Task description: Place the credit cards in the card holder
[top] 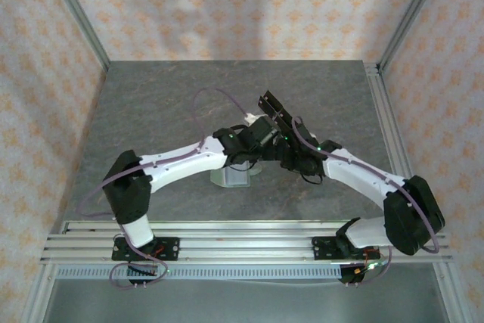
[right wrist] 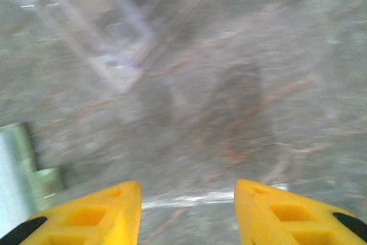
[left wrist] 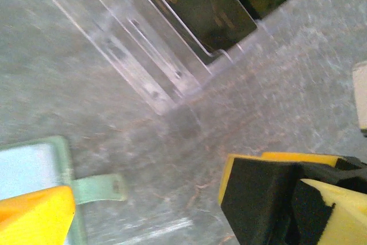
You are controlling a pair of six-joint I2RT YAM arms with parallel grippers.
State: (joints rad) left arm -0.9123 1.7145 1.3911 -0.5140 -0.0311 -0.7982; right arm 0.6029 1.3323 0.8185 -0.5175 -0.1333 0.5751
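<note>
The card holder [left wrist: 34, 164], a sage-green wallet with a snap tab [left wrist: 98, 189], lies on the grey table at the lower left of the left wrist view. It also sits at the left edge of the right wrist view [right wrist: 20, 162] and under the left arm from above [top: 234, 178]. A pale face shows inside it; whether that is one of the credit cards I cannot tell. My left gripper [left wrist: 149, 196] is wide open just right of the tab, over bare table. My right gripper [right wrist: 186, 190] is open with nothing between its fingers. A pale strip [left wrist: 361, 98] at the right edge may be a credit card.
A clear acrylic rack [left wrist: 143, 55] holding black pieces [left wrist: 212, 4] stands just beyond both grippers, at mid-table from above [top: 272, 107]. The two arms meet closely over the table's middle. Patterned walls and metal posts enclose the table.
</note>
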